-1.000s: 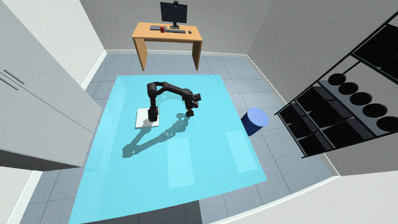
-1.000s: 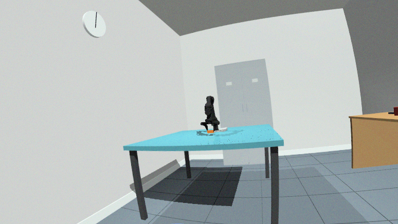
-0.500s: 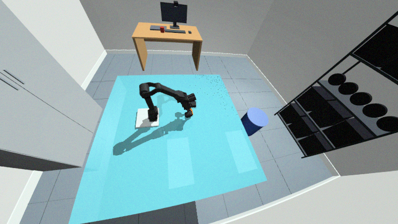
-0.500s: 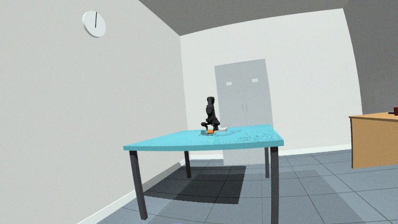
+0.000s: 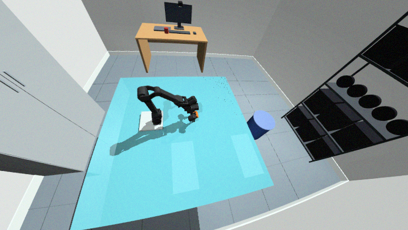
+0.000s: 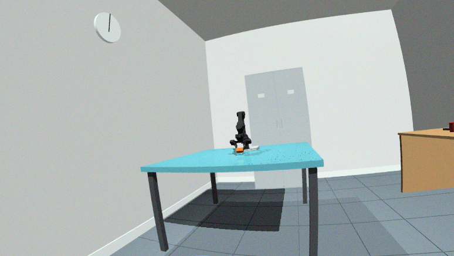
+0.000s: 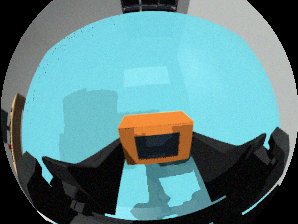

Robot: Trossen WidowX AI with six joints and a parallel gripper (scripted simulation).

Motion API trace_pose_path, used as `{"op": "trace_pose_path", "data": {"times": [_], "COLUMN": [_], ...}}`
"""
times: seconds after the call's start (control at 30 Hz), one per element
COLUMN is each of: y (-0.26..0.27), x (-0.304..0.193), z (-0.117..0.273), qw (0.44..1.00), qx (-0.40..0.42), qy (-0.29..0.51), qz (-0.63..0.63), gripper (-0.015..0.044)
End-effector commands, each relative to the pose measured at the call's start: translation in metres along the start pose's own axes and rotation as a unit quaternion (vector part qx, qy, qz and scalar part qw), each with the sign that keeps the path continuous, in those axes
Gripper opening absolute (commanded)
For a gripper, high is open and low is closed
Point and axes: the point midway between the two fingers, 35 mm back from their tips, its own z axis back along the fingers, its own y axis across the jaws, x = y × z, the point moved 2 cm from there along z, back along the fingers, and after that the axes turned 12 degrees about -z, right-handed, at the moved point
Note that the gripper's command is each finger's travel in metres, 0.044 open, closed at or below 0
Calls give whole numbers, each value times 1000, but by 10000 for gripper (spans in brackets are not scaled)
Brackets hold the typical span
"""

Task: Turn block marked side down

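The blue cylindrical bin (image 5: pixel 261 123) stands on the floor right of the table (image 5: pixel 176 160); its contents cannot be seen. The black rack (image 5: pixel 362 99) at the far right carries 5 round black bowls in a row; whether anything lies inside them cannot be told.

The block (image 7: pixel 156 137) sits between the fingers of the gripper (image 7: pixel 154 163), which are closed on its 2 opposite sides. In the wrist view its long axis runs left to right, across the gap between the jaws. The face turned toward the wrist camera carries a dark rectangular panel framed in orange.

The block (image 5: pixel 195 114) is orange, box-shaped and wider than tall. In the top view it shows right of the white base plate (image 5: pixel 145 121), in the far half of the table, partly covered by the gripper (image 5: pixel 193 117). In the exterior view the block (image 6: pixel 239 149) is at or just above the turquoise table top (image 6: pixel 273 158); contact with the surface cannot be told.
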Motion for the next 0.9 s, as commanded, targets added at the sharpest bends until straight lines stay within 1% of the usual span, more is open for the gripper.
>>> {"op": "trace_pose_path", "data": {"times": [0.0,0.43,0.87], "y": [0,1,-2], "x": [-2,-8,-20], "z": [-8,-34,-38], "qw": [1000,994,980], "qx": [3,23,41], "qy": [-18,-106,-193], "qz": [3,5,5], "gripper": [0,0,0]}}
